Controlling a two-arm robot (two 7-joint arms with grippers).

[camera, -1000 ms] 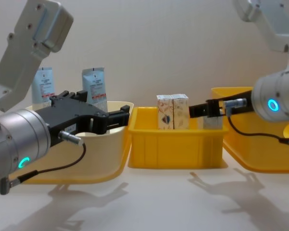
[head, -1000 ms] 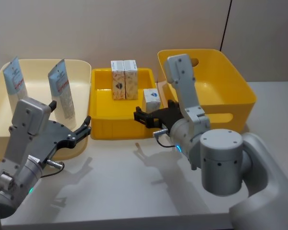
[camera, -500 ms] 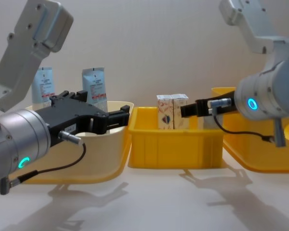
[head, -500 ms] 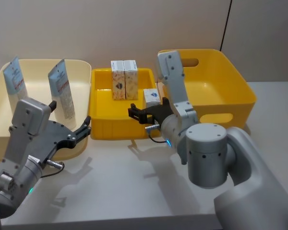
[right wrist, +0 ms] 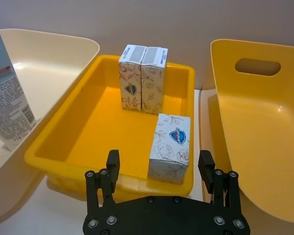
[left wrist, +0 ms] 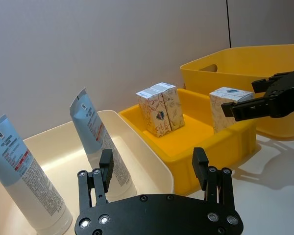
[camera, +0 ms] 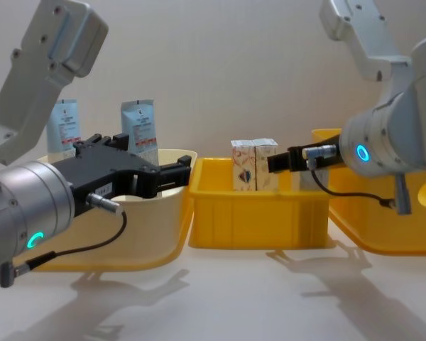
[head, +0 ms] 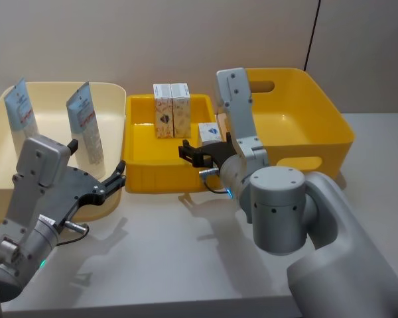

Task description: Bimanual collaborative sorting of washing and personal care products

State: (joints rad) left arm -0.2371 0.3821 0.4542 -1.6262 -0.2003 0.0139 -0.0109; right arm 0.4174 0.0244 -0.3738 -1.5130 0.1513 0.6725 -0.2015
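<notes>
The worktop (head: 159,265) carries three bins in a row along its far edge. A deep yellow bin (head: 331,126) sits toward the far right corner, a cream bin (head: 50,136) toward the far left corner, and a shallow yellow bin (head: 142,175) stands between them. The left gripper (head: 118,175) hangs near the front left of the worktop, level with the cream bin's front right corner, with its fingers spread and holding nothing. The right gripper (head: 188,152) hovers at the front rim of the shallow yellow bin, likewise spread and empty. Two light blue and white tubes (head: 20,112) (head: 85,129) stand upright in the cream bin, apart from each other. In the shallow yellow bin, two cream-orange cartons (head: 162,109) (head: 181,109) stand touching at the far wall. A single pale carton (head: 209,136) stands near the bin's front right corner, just beyond the right gripper.
</notes>
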